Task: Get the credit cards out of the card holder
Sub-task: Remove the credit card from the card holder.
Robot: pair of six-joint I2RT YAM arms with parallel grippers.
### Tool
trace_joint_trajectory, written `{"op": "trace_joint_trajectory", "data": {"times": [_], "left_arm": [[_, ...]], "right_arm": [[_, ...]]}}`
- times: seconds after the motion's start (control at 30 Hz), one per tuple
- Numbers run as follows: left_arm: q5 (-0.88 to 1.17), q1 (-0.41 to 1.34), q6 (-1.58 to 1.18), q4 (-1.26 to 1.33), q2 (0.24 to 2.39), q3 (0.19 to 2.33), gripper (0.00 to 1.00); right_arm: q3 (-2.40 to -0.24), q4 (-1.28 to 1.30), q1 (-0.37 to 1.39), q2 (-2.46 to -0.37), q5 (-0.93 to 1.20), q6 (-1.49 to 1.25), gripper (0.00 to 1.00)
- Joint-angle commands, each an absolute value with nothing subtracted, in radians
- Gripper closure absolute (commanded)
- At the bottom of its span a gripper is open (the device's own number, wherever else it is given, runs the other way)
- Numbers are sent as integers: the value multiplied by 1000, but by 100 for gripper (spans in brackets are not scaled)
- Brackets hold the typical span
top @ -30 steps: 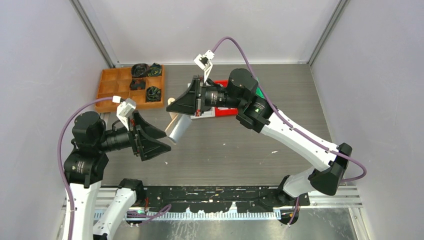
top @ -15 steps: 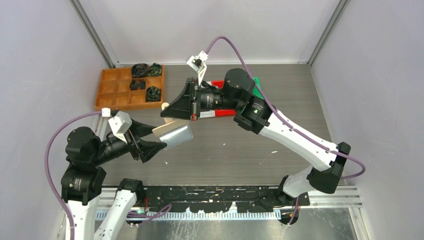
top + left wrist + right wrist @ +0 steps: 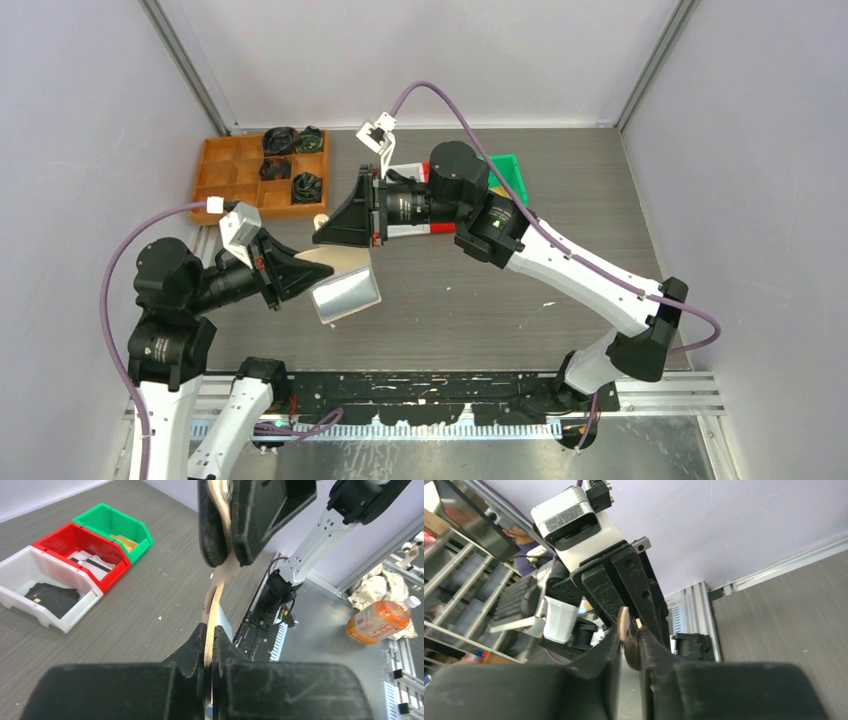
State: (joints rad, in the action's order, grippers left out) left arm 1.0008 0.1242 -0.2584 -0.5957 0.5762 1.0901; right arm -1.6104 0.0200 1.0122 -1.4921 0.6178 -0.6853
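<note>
— Where is the flat beige-tan folding card holder [image 3: 345,293]?

— Off the desk [image 3: 480,300], between both arms left of centre in the overhead view. The left pincer [image 3: 209,630] is pressed together on its thin lower edge. The right pincer [image 3: 629,641] is opening around the tan end above. Its pale silvery-blue inner flap juts out loose beside the left pincer.

— And the thin plastic credit cards?

— I can't make any out; the pockets show only edge-on or turned away.

— What worries you?

— Only one clamp on one thin thing. If the arms move unevenly, it may slip in that one pincer and swing. A card could also slide off the loose flap and drop toward the desk's near edge at the bottom. The fingertips are near each other too, so they could knock.

— Room to move?

— Bare desk at centre and lower right. The brown wooden compartment tray [image 3: 225,180] crowds the upper left. The white plastic bin [image 3: 30,611], red plastic bin [image 3: 117,570] and green plastic bin [image 3: 137,547] sit upper middle, under the right arm.
</note>
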Motion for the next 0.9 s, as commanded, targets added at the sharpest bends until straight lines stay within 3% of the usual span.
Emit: {"op": "trace_joint_trajectory", "data": {"times": [0.0, 0.1, 0.2, 0.53, 0.87], "left_arm": [[1031, 126, -376, -465, 572, 1117, 100], [1031, 127, -481, -417, 592, 1137, 100], [1024, 127, -585, -383, 625, 1168, 100], [996, 126, -929, -237, 696, 1184, 100], [992, 126, -1049, -197, 725, 1189, 100]], "right_arm": [[-1620, -18, 999, -1424, 602, -657, 48], [-1537, -20, 953, -1355, 612, -640, 14], [-1408, -38, 891, -1254, 634, -619, 1], [-1001, -209, 821, -1051, 699, -591, 3], [-939, -366, 820, -1114, 690, -607, 18]]}}
